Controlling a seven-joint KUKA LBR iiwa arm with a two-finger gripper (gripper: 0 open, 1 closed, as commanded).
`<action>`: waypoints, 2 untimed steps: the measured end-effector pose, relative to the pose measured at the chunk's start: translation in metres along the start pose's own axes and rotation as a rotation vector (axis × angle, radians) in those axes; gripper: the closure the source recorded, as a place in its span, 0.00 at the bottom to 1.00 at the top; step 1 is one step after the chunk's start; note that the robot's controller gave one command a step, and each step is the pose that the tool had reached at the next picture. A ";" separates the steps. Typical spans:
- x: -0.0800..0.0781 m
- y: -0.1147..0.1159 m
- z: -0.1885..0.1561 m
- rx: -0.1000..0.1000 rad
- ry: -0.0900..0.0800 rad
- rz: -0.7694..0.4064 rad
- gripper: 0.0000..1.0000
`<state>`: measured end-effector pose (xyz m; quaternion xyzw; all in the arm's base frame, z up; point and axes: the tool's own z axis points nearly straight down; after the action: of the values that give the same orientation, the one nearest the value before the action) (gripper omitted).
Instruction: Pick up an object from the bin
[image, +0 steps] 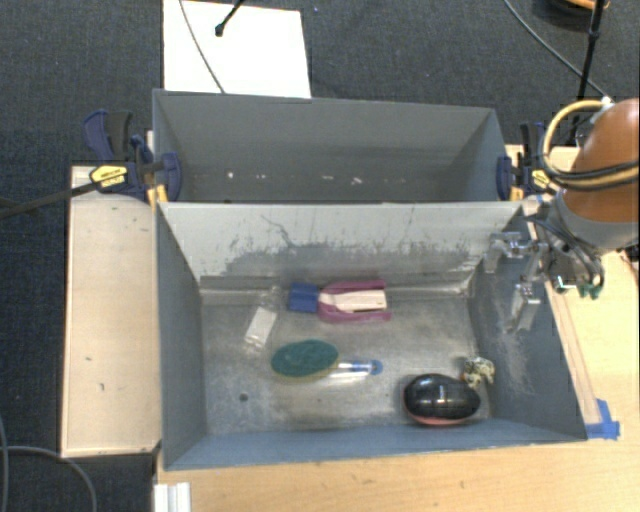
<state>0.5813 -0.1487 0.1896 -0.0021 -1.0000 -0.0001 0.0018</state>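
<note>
My gripper (524, 296) hangs over the bin's right sloping wall, above the floor, with nothing seen in it. Nearest to it, on the floor at the front right, lie a small yellowish crumpled thing (481, 372) and a black oval thing with a reddish rim (440, 398). Both sit lower and to the left of the gripper, apart from it.
A green oval brush head (304, 359) with a clear, blue-tipped handle (356, 369) lies mid-floor. Behind it are a pink and purple block (354, 301), a small blue piece (303, 298) and a clear little tube (260, 327). The orange-domed arm stands over the right rim.
</note>
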 end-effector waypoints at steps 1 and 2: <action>0.088 0.013 0.089 -0.002 0.008 0.037 0.00; 0.104 0.075 0.113 -0.002 -0.003 0.050 0.00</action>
<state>0.4776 -0.0733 0.0775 -0.0268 -0.9996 -0.0012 0.0002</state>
